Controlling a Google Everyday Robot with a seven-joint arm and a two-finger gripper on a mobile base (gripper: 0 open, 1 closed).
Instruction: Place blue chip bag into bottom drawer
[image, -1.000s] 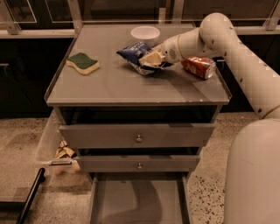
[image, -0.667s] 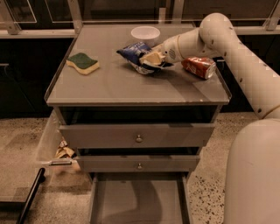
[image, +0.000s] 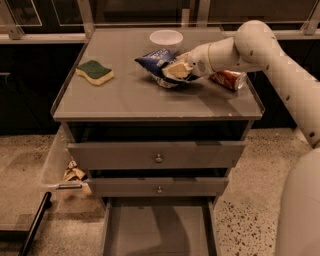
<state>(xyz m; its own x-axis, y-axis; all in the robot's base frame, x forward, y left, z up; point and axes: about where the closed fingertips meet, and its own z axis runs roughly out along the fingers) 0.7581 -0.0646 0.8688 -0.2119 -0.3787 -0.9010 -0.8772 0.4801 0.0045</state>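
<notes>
A green-and-yellow sponge (image: 95, 72) lies at ten o'clock on the cabinet top (image: 140, 100). The blue chip bag (image: 153, 60) lies crumpled toward the back of the top, a white bowl (image: 166, 38) at its twelve o'clock and the bottom drawer (image: 159, 230) standing open far below at six. The gripper (image: 176, 70) rests on the bag from three o'clock, its jaws closed. A red soda can (image: 229, 79) lies on its side further out at three.

No legible lettering on the blue chip bag (image: 153, 60) at the gripper (image: 175, 71)
</notes>
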